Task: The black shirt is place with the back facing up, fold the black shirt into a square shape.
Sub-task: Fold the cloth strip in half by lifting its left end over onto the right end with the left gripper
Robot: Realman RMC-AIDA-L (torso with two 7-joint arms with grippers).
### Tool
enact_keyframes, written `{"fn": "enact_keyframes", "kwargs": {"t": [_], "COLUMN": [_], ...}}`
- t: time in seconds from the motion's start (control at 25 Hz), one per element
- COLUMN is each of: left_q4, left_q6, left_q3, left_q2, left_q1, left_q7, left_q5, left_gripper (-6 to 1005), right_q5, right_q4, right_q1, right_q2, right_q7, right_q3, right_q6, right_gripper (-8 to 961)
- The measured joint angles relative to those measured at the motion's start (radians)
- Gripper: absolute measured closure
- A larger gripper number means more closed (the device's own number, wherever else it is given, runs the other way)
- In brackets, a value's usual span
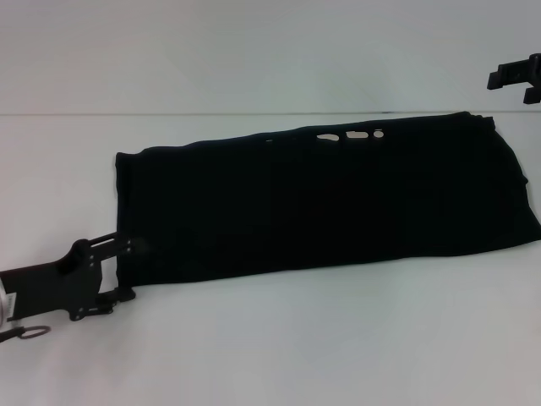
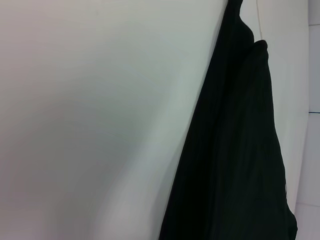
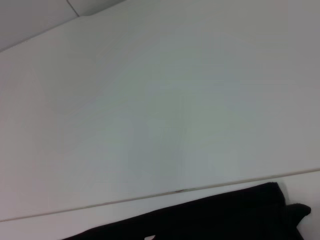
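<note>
The black shirt (image 1: 321, 203) lies on the white table (image 1: 279, 338), folded into a long band that runs from left to right. Bits of white lettering (image 1: 357, 135) show along its far edge. My left gripper (image 1: 127, 271) is low at the band's near left corner, open, with one finger on each side of the cloth edge. My right gripper (image 1: 514, 76) hangs raised at the far right, apart from the shirt. The shirt also shows in the left wrist view (image 2: 235, 150) and in the right wrist view (image 3: 225, 217).
A seam in the tabletop runs across behind the shirt. Bare white tabletop lies in front of the shirt and to its left.
</note>
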Motion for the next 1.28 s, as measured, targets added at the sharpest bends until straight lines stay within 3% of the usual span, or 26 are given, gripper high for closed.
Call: {"fn": "enact_keyframes", "kwargs": {"t": [0.76, 0.96, 1.28], "left_q4": [-0.094, -0.094, -0.103], "left_q6": [-0.145, -0.12, -0.074], "left_q3": [0.024, 0.042, 0.052], "left_q2": [0.002, 0.009, -0.006], "left_q1": [-0.155, -0.135, -0.092], "left_q7": [0.072, 0.073, 0.051], "left_q5": [-0.032, -0.04, -0.024], "left_gripper": [127, 127, 126], "right_q5": [0.003, 0.003, 0.003], "right_q4": [0.0, 0.001, 0.0], "right_q1": [0.005, 0.002, 0.004], "right_q2": [0.002, 0.002, 0.003], "right_q7": [-0.001, -0.001, -0.002], "right_q3": [-0.001, 0.0, 0.002], "right_q6": [0.0, 0.0, 0.0], "right_gripper": [197, 197, 197]}}
